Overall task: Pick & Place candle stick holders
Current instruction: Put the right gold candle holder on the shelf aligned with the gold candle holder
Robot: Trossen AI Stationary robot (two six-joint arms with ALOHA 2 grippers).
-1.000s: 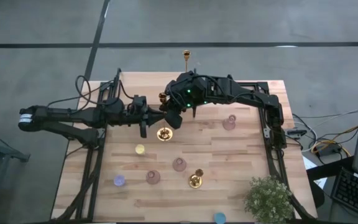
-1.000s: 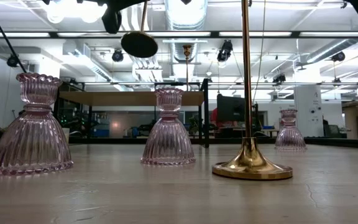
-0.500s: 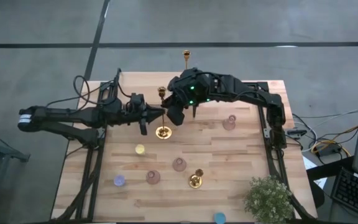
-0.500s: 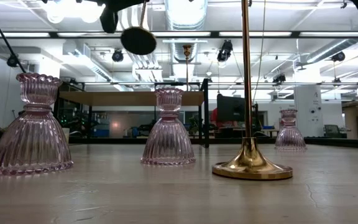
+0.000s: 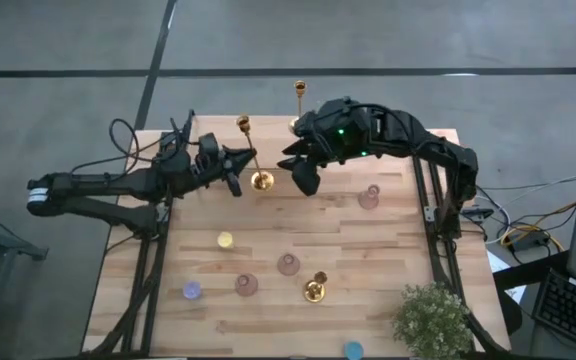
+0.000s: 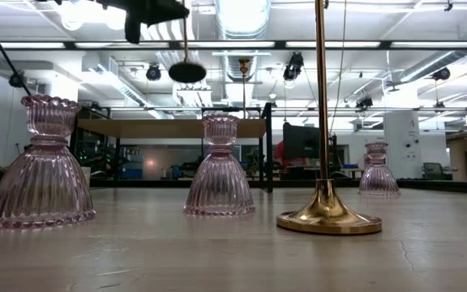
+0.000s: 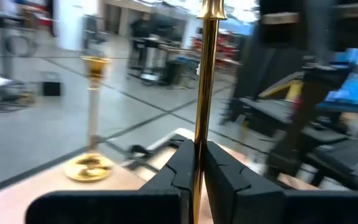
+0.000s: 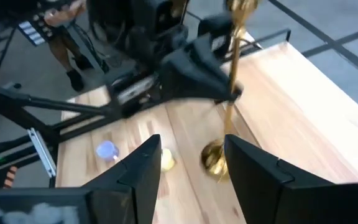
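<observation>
My left gripper (image 5: 249, 160) reaches in from the table's left and is shut on a gold candle stick holder (image 5: 252, 150), which is in the air over the far middle of the table. My right gripper (image 5: 298, 172) stands open just right of it, with nothing between its fingers (image 8: 146, 163). A second gold holder (image 5: 299, 92) stands on its round base at the table's far edge. A third (image 5: 315, 288) stands on its base near the front middle; in the low view it is the holder (image 6: 323, 203) on the tabletop. My left gripper pinches the thin stem (image 7: 199, 134) between its two fingers, about halfway up. The fingers come level from the table's left and lie across the stem. The holder is lifted clear of the table and nearly upright, cup up, with the round base (image 6: 186, 71) below the fingers.
Three purple ribbed glass holders (image 5: 368, 198) (image 5: 288, 265) (image 5: 246, 285) stand on the table. Small round candles lie at the near left: a yellow one (image 5: 225, 240) and a bluish one (image 5: 192, 290). A potted plant (image 5: 433, 320) fills the near right corner.
My right gripper has opened, let go of the lifted holder and drawn back up and toward the table's right. My left gripper has carried the holder toward the far edge and turned, which has brought the holder closer to upright.
</observation>
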